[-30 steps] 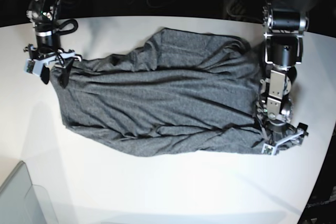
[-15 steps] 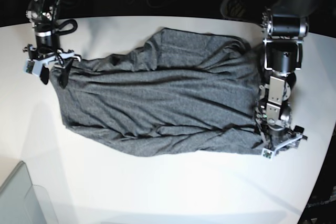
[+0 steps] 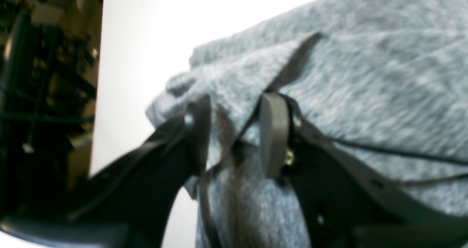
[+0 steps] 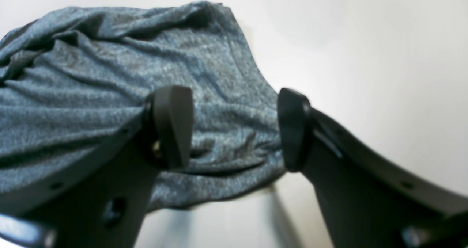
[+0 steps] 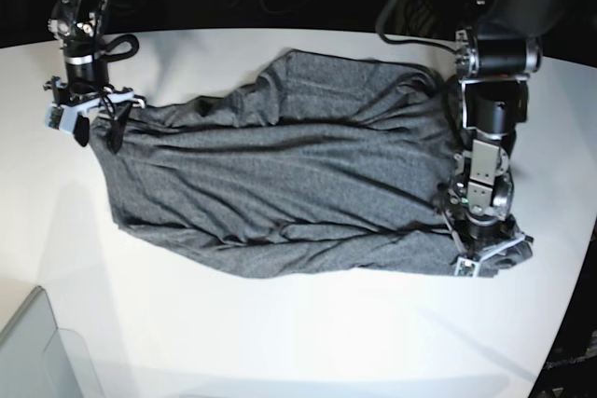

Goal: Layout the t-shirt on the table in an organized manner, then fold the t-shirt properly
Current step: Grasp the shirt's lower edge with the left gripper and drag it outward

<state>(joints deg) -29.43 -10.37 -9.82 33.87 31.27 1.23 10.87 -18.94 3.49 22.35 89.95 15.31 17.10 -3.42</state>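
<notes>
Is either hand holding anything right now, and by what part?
The left hand has a raised fold at the t-shirt edge between its fingers, closing on it. The right hand is open over another edge, holding nothing.

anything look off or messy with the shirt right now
The t-shirt is not laid flat: long wrinkles run across it, and its far edge is bunched and folded over. It lies on the table. Nothing looks damaged.

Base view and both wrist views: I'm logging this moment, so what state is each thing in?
Shirt: spread out but creased, unfolded, lying on the table.
Left claw: partly shut, a fold of shirt edge between its pads.
Right claw: open, empty, over the shirt's corner.
Bin: at the table's near corner, contents not visible.
</notes>
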